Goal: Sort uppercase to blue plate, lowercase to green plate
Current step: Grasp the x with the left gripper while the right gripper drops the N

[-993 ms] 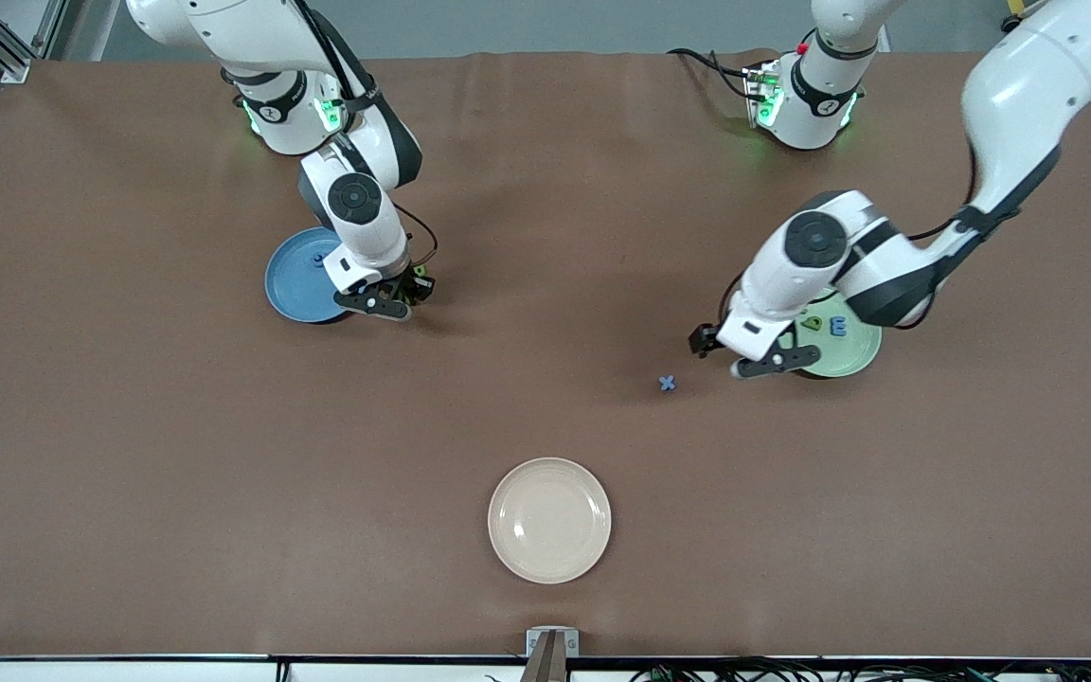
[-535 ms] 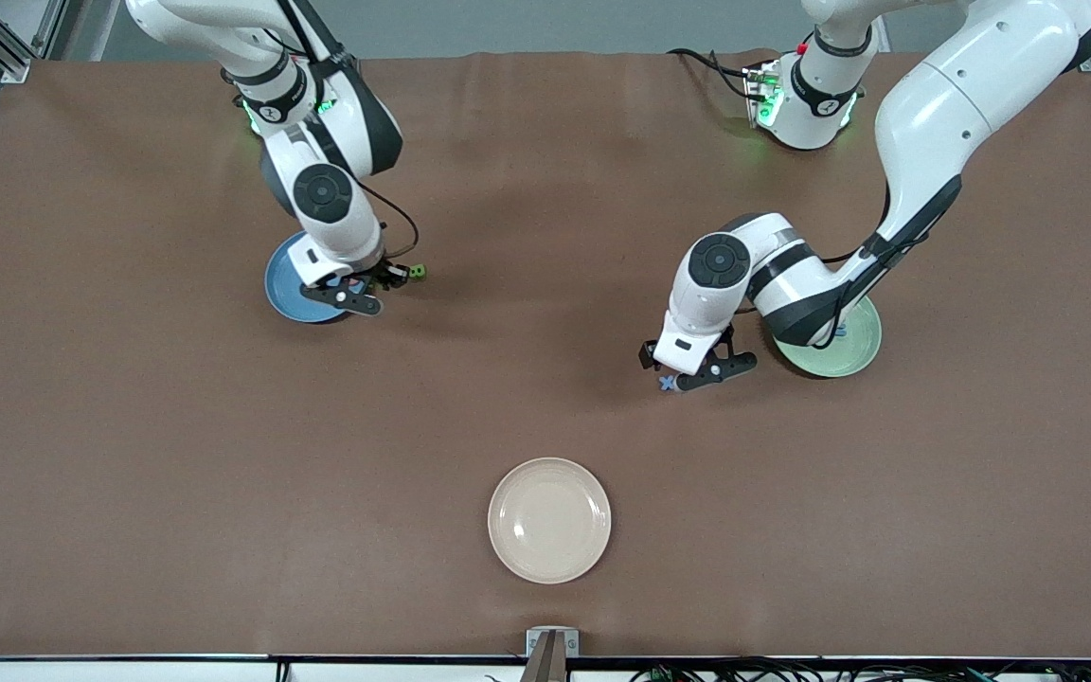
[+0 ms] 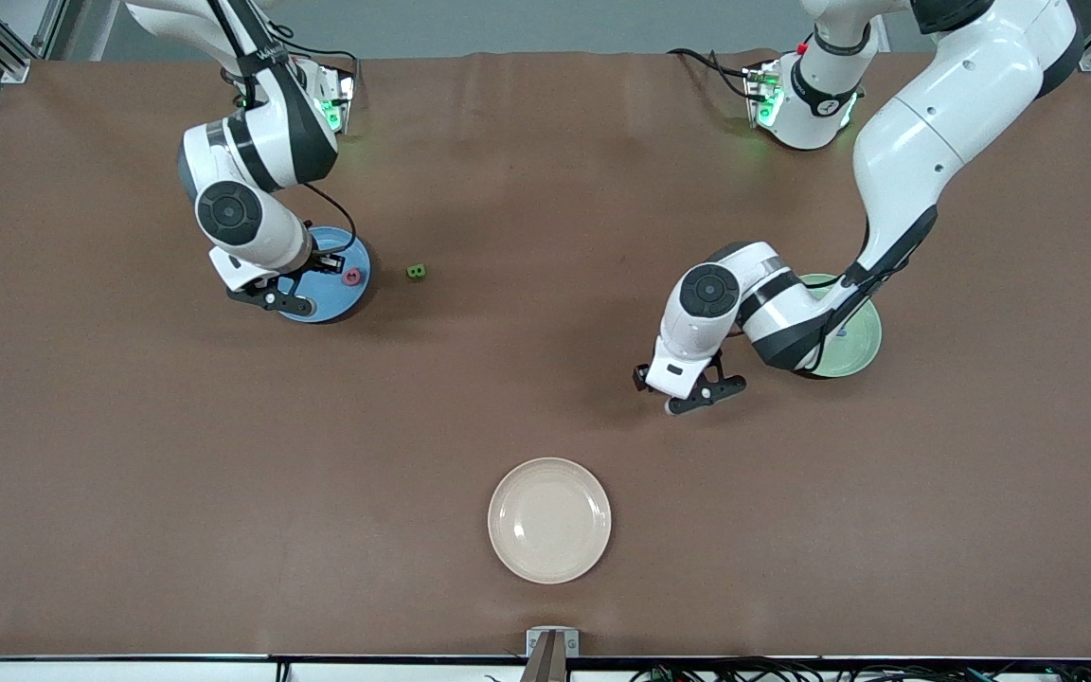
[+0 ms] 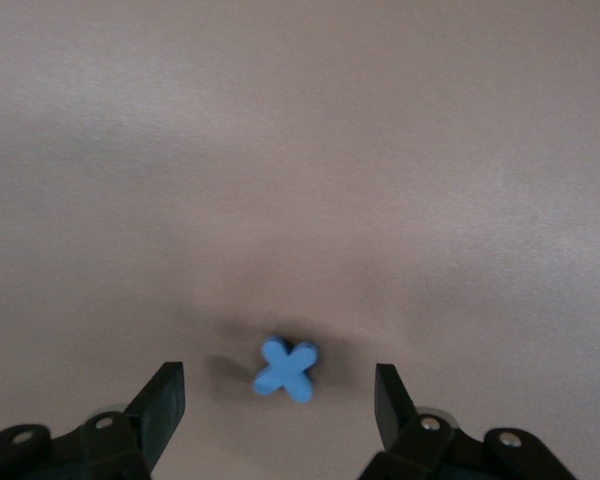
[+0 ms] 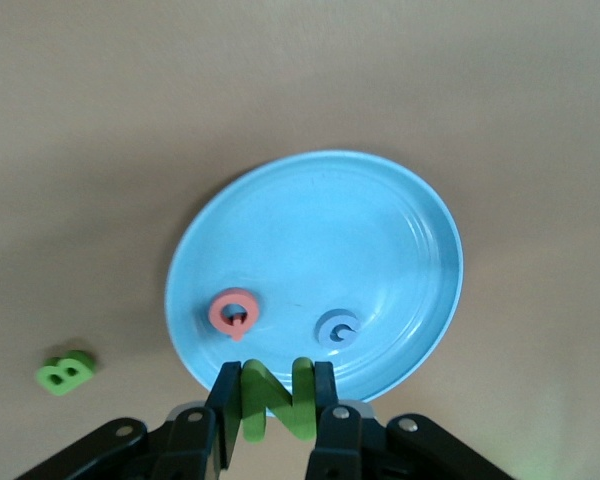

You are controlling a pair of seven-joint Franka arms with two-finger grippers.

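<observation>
My left gripper (image 4: 277,400) straddles the blue x (image 4: 286,368) on the counter, fingers spread; it may skid. My right gripper (image 5: 272,402) pinches the green Z (image 5: 271,397) at the blue plate's (image 5: 400,250) six-o'clock rim; dropping could miss.

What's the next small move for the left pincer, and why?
Probably lower a little and close on the blue x. The left pincer is open over the bare table, its fingers straddling the letter with gaps on both sides, so nothing is gripped yet. The x belongs on the green plate. Meanwhile the right pincer holds the green Z over the blue plate.
</observation>
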